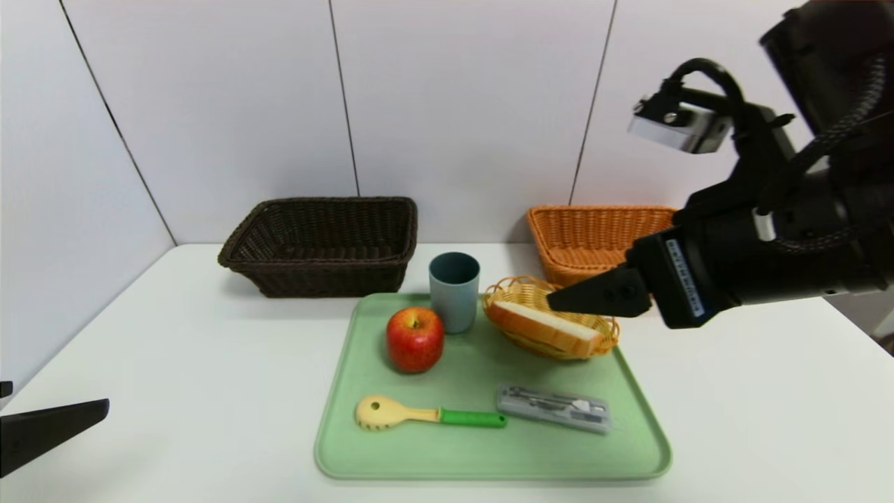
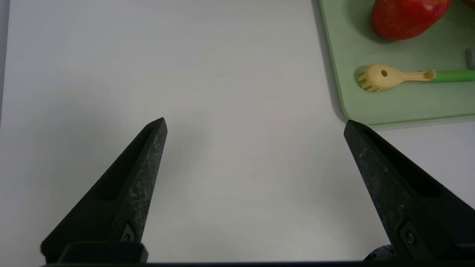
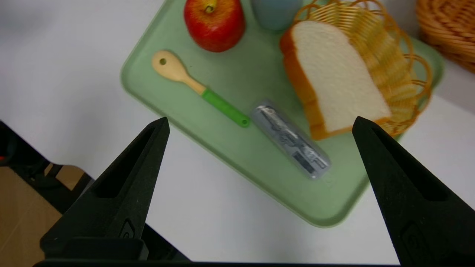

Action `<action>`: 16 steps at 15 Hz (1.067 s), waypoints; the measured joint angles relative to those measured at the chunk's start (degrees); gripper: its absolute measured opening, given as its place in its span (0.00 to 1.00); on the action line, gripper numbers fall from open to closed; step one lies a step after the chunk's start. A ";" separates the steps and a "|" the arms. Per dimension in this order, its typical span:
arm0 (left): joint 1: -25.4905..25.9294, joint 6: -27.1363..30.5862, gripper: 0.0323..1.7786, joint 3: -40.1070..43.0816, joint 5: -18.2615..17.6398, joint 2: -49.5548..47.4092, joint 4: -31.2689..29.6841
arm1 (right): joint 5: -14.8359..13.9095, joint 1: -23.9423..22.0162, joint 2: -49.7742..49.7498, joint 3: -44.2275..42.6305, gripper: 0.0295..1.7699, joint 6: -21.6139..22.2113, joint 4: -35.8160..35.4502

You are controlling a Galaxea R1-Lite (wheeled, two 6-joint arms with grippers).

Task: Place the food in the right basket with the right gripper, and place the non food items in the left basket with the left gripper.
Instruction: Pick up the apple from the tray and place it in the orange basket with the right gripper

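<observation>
Pincers open above white table

White table [image 1: 174, 335] met pale wall panels [image 1: 461, 105]. Right pincer [image 3: 259, 122] hung wide open, empty, above bread [image 3: 334, 78] on the green tray [image 1: 433, 447]. Left pincer [image 2: 256, 126], equally open and empty, hovered over bare tabletop beside the tray's edge.

A pale green rectangular plastic tray [image 1: 363, 447] with rounded corners lies flat on a white tabletop [image 1: 174, 391]. Behind the table stands a wall of light grey panels [image 1: 461, 98] split by thin dark seams. Past the table's near edge shows a brown floor [image 3: 18, 218]
</observation>
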 joint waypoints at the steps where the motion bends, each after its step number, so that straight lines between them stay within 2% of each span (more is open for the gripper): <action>1: 0.00 0.04 0.95 0.06 0.00 0.02 0.23 | -0.13 1.95 2.07 -1.88 0.96 1.29 1.21; 3: 0.00 0.06 0.95 -0.05 0.05 0.02 1.13 | -0.30 5.10 5.83 -4.36 0.96 3.75 2.12; 9: 0.07 0.09 0.95 -0.10 0.18 -0.32 2.00 | -1.12 9.86 16.21 -13.18 0.96 9.70 5.90; 13: 0.02 0.09 0.95 0.06 0.18 -0.73 2.02 | -6.67 12.48 23.99 -22.52 0.96 13.26 10.61; 16: 0.02 0.12 0.95 0.34 0.18 -1.16 2.11 | -10.72 14.38 28.51 -24.04 0.96 15.82 10.64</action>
